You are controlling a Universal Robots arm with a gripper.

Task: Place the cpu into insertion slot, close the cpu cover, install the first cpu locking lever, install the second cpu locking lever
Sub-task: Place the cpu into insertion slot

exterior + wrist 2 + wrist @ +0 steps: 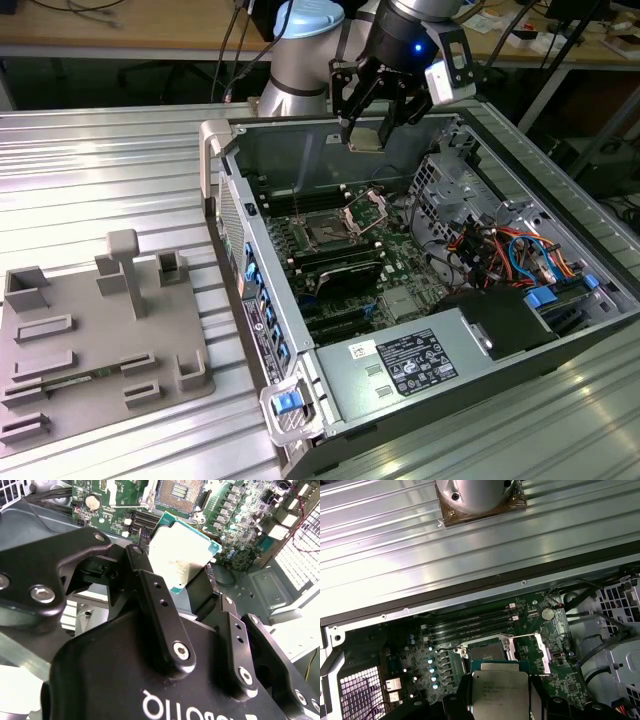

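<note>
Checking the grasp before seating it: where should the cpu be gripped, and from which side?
By two opposite edges, from above its metal face: the cpu is thin, flat and square, and its underside should stay free. The gripper pinches it that way.

cpu (366, 138): silvery square, green rim, aloft at slot's 1 o'clock, exterior view
insertion slot (325, 231): dark square, uncovered
cpu cover (367, 209): silvery frame, raised open, slot's 2 o'clock

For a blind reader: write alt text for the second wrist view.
The black end effector grips the cpu by its edges, held over the green motherboard. The empty slot lies beyond it.
</note>
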